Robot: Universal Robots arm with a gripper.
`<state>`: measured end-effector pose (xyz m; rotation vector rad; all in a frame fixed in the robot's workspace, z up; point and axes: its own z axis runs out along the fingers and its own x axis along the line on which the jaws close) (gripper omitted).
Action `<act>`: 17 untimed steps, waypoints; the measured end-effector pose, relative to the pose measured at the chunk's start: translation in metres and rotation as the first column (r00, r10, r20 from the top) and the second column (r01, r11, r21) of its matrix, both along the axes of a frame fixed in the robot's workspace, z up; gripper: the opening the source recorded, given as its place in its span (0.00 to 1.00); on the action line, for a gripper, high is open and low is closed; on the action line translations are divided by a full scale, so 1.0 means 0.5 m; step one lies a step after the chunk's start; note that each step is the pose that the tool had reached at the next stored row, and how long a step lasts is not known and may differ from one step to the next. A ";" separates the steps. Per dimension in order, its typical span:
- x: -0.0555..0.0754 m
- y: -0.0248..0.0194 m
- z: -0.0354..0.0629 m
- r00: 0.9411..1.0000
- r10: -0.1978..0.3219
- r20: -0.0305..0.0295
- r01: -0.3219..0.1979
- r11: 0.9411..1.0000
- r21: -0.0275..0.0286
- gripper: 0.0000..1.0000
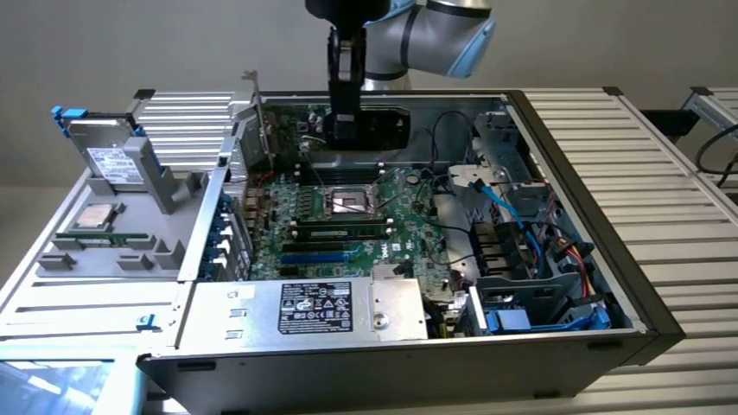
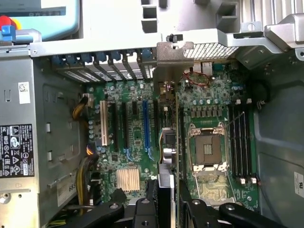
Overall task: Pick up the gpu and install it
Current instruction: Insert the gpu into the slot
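- Gpu (image 2: pixel 167 159) is seen edge-on in the wrist view between the fingers (image 2: pixel 151 192) of the tool (image 2: pixel 167 202), which are clamped onto its near end from either side, so the pick-up looks done
- Just beyond the tool, the card runs out over the motherboard (image 2: pixel 135 142), between the long blue slot (image 2: pixel 146 121) and the open CPU socket (image 2: pixel 207 147), lined up lengthwise with the slots
- Farther on, its silver bracket (image 2: pixel 174 54) reaches the row of slot openings in the rear wall of the computer case (image 2: pixel 118 45)
- In the exterior view the tool (image 1: pixel 344 128) hangs down inside the case, and the gpu (image 1: pixel 271 130) stands upright towards that view's left, with the bracket tip poking above the case rim
- Judging from that, the card is raised rather than pressed home; whether its lower edge touches a slot cannot be told, so seating it seems to be what is left
- Beyond the case, on the exterior view's left, a grey drive (image 1: pixel 110 160) with a white label stands in a holder on the counter (image 1: pixel 680 225)
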<state>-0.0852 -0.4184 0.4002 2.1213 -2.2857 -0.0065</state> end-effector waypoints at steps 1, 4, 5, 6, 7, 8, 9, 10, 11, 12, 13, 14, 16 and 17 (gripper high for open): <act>-0.002 -0.0006 -0.001 1.000 0.000 0.000 0.000 1.000 0.008 0.28; -0.004 -0.0031 -0.011 1.000 0.000 -0.002 0.000 1.000 0.010 0.28; -0.004 -0.0033 -0.014 1.000 0.000 -0.002 0.000 1.000 0.010 0.28; -0.005 -0.0036 -0.018 1.000 0.000 -0.003 0.000 1.000 0.010 0.28; -0.005 -0.0043 -0.021 1.000 0.000 -0.004 0.000 1.000 0.010 0.28; -0.007 -0.0047 -0.024 1.000 0.000 -0.007 0.000 1.000 0.010 0.28; -0.009 -0.0053 -0.027 1.000 0.000 -0.012 0.000 1.000 0.010 0.28; -0.009 -0.0061 -0.029 1.000 0.002 -0.017 -0.002 1.000 0.010 0.28; -0.009 -0.0061 -0.031 1.000 0.004 -0.019 -0.004 1.000 0.009 0.28; -0.010 -0.0061 -0.032 1.000 0.009 -0.019 -0.009 1.000 0.005 0.28; -0.010 -0.0062 -0.033 1.000 0.020 -0.019 -0.020 1.000 0.002 0.28; -0.010 -0.0062 -0.034 0.999 0.032 -0.019 -0.032 0.999 -0.001 0.28; -0.011 -0.0061 -0.035 0.999 0.047 -0.020 -0.048 0.999 -0.014 0.28; -0.011 -0.0060 -0.035 0.998 0.052 -0.020 -0.053 0.998 -0.027 0.28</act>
